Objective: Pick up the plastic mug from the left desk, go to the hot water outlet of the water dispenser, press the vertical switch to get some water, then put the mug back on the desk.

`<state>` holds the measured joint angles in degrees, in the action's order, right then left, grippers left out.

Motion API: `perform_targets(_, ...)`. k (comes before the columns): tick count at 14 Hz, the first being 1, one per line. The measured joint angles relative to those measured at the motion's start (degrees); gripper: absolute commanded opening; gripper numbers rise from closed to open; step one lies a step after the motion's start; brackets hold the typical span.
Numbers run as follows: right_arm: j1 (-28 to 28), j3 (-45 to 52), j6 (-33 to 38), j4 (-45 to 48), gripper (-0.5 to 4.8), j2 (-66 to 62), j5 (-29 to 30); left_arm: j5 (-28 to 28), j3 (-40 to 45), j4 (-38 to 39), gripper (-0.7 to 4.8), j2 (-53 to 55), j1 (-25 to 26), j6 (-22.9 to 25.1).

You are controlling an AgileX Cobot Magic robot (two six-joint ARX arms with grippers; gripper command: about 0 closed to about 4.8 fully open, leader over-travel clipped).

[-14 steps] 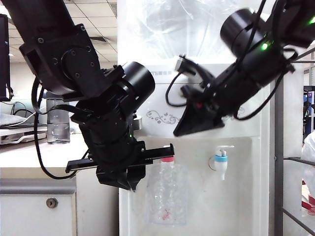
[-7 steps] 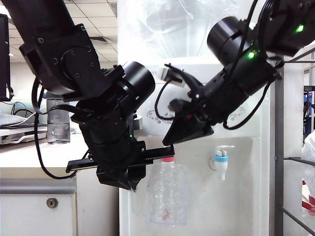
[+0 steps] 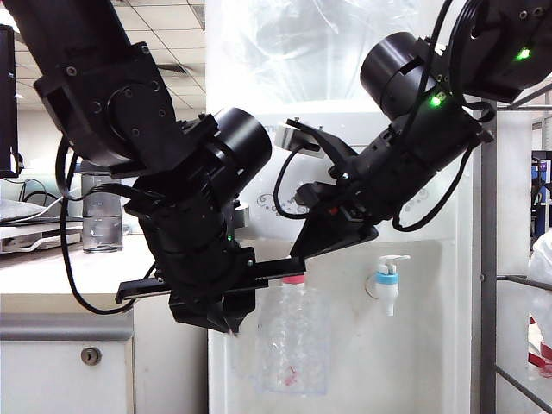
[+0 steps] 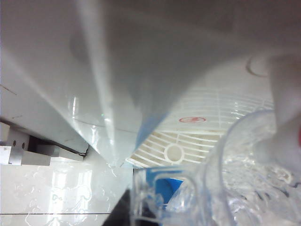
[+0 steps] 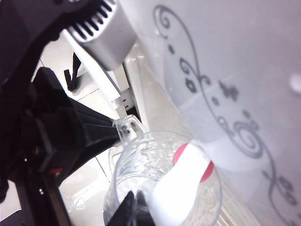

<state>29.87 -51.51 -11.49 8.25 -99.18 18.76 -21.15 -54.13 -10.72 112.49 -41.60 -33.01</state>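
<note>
Your right gripper [image 3: 304, 251] has swung in over the last second from up and to the right, and its 2 fingers, pressed together with nothing between them, now hang just above the hot water outlet [image 3: 294, 279]. In the right wrist view that same tip [image 5: 134, 210] sits at the near rim of the plastic mug [image 5: 164, 183], with the red collar of the tap and its white vertical switch [image 5: 181, 186] just beyond it. Whether the tip already touches the switch you cannot tell from these views.

Your left gripper [image 3: 226, 321] has not shifted in that time. Its fingers are clamped on the mug's thin handle, holding the clear rippled body [image 3: 293, 341] upright to its right, directly beneath the red-collared tap. From the left wrist view the mug's rim [image 4: 221, 160] is just ahead of the gripper, over the white drip grille [image 4: 188, 141].

So the cup is parked and the pressing arm has arrived; you are at the point of working the switch. I see no stream of water falling yet. Keep clear of the blue-collared tap [image 3: 387, 278], which lies well to the right of your right gripper. The left desk [image 3: 52, 263] waits off to the left of the left gripper for the return.
</note>
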Motion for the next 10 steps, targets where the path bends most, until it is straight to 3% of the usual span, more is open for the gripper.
perform_targets(4, 0.46, 0.02, -0.15, 0.63, -0.08, 0.61, 3.17, -0.02, 0.00, -0.02, -0.05, 0.00, 0.00, 0.00)
perform_targets(10, 0.59, 0.04, -0.85, 0.90, -0.08, 2.03, -0.76, 0.02, 0.00, -0.09, -0.05, 0.00, 0.00, 0.00)
